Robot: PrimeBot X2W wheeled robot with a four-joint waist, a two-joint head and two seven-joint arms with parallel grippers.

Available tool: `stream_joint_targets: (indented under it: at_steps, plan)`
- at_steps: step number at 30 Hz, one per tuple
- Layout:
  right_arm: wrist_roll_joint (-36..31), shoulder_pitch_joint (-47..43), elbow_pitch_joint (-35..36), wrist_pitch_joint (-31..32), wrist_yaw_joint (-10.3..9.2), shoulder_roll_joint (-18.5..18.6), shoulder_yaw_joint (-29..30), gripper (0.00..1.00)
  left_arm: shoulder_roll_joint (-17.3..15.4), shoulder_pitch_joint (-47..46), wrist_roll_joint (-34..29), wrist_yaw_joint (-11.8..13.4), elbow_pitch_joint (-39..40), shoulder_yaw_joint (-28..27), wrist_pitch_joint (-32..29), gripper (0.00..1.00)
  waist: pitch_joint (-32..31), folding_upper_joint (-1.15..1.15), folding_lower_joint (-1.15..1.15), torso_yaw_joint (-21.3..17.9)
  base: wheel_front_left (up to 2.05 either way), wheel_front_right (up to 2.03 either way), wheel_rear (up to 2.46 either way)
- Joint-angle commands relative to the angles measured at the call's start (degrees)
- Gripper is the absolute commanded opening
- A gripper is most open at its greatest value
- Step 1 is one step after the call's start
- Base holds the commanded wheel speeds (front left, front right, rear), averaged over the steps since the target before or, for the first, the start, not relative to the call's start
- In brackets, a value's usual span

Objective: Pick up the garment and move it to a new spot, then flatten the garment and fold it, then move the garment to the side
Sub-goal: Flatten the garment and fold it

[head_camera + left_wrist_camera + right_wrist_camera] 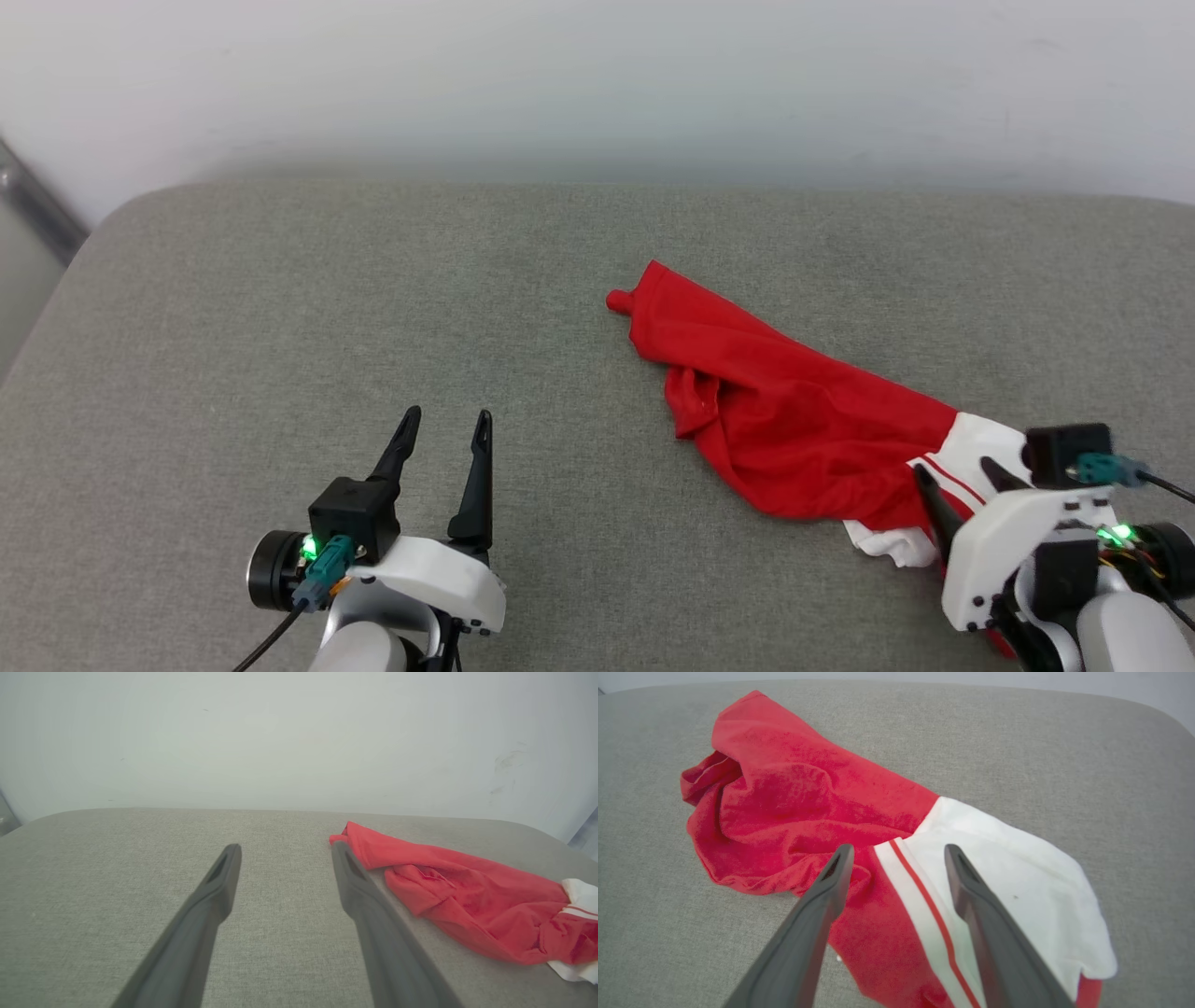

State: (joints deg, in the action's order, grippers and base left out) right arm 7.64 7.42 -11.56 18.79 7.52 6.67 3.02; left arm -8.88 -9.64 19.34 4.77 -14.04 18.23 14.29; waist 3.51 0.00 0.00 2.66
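A pale wall backs a grey, coarse-woven padded worktop. The garment lies in a long rumpled heap, its white sleeve directly under the right gripper, whose jaws stand wide and empty. The left gripper, equally wide and empty, has the red end ahead to its right. To flatten this thin, limp jersey, each gripper should probably pinch one layer at opposite edges and draw outward.

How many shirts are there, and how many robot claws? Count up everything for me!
shirt: 1, red with a white sleeve
Grippers: 2, the left gripper and the right gripper, both open
grey padded surface: 1
Total: 4
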Motion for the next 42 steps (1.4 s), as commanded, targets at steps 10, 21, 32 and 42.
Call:
stream_joint_targets:
  at_steps: [10,21,32,42]
  plan:
    - [10.78,9.02,-2.56,15.94,-0.05,9.10,-20.33,1.00,0.78,-3.98,-1.12,-1.12,0.67,2.33,0.07,1.00,5.01,0.00,0.00,3.99,0.00,0.00,0.00]
    - [19.72,14.76,-13.29,23.50,-0.09,13.15,-32.73,0.00,1.90,-6.99,-1.23,-1.76,-0.96,2.69,0.68,1.00,9.40,0.00,0.00,6.37,0.00,0.00,0.00]
    - [16.91,23.60,-8.91,8.37,-0.07,12.81,-26.63,0.00,1.60,-5.62,-1.01,-1.47,-1.88,1.51,0.97,1.00,7.69,0.00,0.00,3.94,0.00,0.00,0.00]
    - [12.24,19.87,-15.81,3.81,-0.06,11.21,-0.14,0.00,1.53,-5.61,-1.31,-1.61,-1.40,1.80,0.89,1.00,7.67,0.00,0.00,2.94,0.00,0.00,0.00]
